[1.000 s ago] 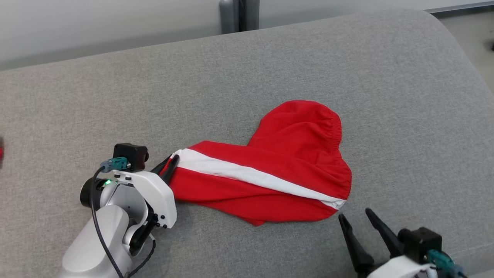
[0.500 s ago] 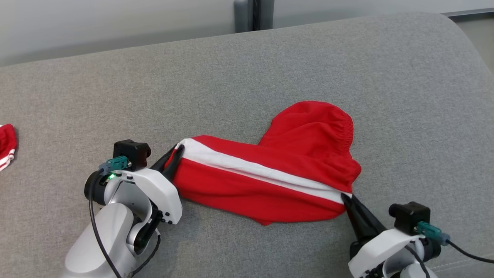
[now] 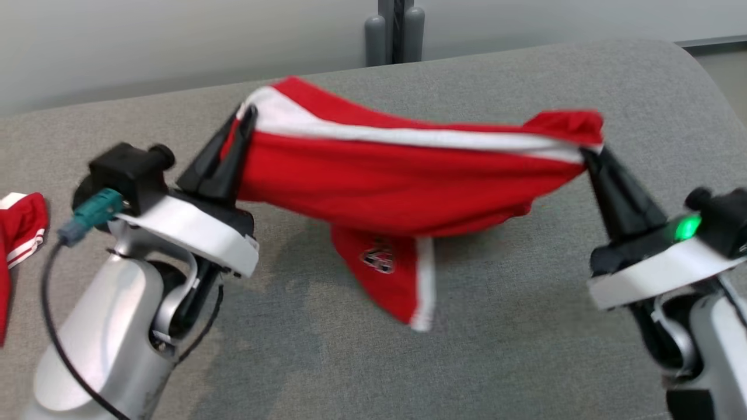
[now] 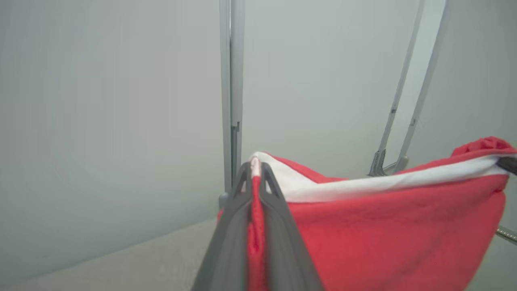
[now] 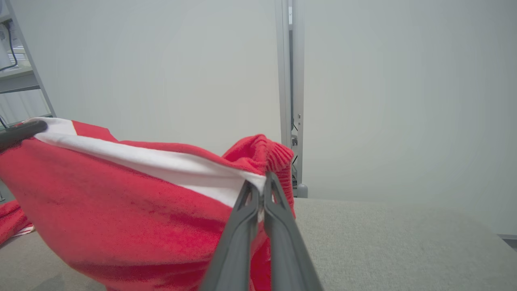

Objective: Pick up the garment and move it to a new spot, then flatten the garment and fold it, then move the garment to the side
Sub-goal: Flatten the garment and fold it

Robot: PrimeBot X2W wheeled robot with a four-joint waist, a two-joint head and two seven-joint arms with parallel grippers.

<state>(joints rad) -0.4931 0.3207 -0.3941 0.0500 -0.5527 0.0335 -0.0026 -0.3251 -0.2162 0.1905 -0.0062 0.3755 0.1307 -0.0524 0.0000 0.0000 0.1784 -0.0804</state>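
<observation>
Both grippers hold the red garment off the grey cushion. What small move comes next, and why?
Probably lift the garment higher, so that it hangs clear of the cushion: the left gripper and right gripper each pinch an end of its white stripe, and it sags between them, one leg dangling.

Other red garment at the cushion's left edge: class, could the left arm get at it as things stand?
Probably not yet: the left gripper is shut on the shorts, shared with the right gripper. Bare cushion separates it from the other garment.

No lettering I can read; the small dark emblem (image 3: 378,259) on the red-and-white fabric garment (image 3: 373,181) is too blurred.
</observation>
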